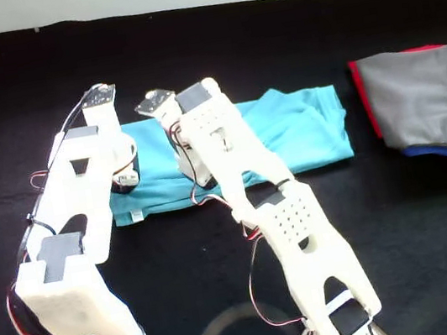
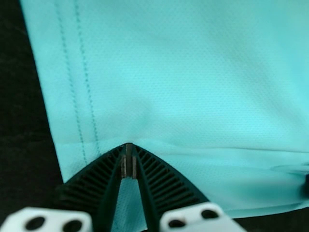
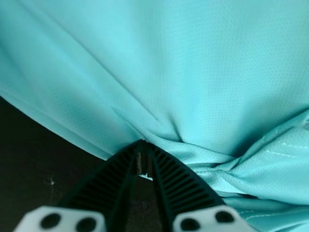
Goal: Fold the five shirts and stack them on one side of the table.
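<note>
Pinching edges of the creased turquoise shirt point(image 1: 302, 125): left gripper point(image 2: 128, 164) and right gripper point(image 3: 142, 163).

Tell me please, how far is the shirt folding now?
Done: a folded stack lies at one side of the table, with grey, red and blue layers showing. In hand: the left gripper and right gripper are both shut on the teal shirt, which looks partly folded mid-table. Left: finishing this fold and putting it on the stack.
</note>
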You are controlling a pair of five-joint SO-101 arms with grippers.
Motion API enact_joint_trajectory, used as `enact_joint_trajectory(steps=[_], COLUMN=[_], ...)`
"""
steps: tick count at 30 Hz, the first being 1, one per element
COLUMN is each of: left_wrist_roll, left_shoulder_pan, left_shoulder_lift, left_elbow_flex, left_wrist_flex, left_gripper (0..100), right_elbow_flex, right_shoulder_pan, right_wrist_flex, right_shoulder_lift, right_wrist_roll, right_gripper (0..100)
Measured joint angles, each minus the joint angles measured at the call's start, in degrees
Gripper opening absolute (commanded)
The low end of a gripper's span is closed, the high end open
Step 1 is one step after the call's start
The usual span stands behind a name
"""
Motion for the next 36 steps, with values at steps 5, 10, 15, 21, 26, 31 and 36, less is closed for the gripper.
enact_joint_trajectory(steps=[5, 10, 15, 21, 26, 31, 36], left_wrist_roll=[0.0, 0.0, 0.0, 0.0, 0.0, 0.0, 0.0], left_shoulder_pan=[0.0, 0.0, 0.0, 0.0, 0.0, 0.0, 0.0], left_shoulder_lift=[0.0, 0.0, 0.0, 0.0, 0.0, 0.0, 0.0], left_elbow_flex=[0.0, 0.0, 0.0, 0.0, 0.0, 0.0, 0.0], left_wrist_flex=[0.0, -0.53, -0.79, -0.97, -0.97, -0.97, -0.97], left_gripper=[1, 1, 1, 1, 1, 1, 1], right_elbow_flex=[0.09, 0.26, 2.55, 2.9, 0.18, -0.26, -0.44], right_shoulder_pan=[-0.53, 0.09, 2.81, 3.6, 3.6, 3.69, 3.69], right_wrist_flex=[0.0, -1.41, -6.51, -5.36, -0.62, -0.09, -0.09], right_shoulder_lift=[-0.97, -4.48, -4.57, 0.0, 0.0, -2.99, -4.04], right_wrist_roll=[0.0, 0.0, 0.0, 0.0, 0.0, 0.0, 0.0], right_gripper=[0.5, 0.5, 0.5, 0.5, 0.5, 0.5, 0.5])
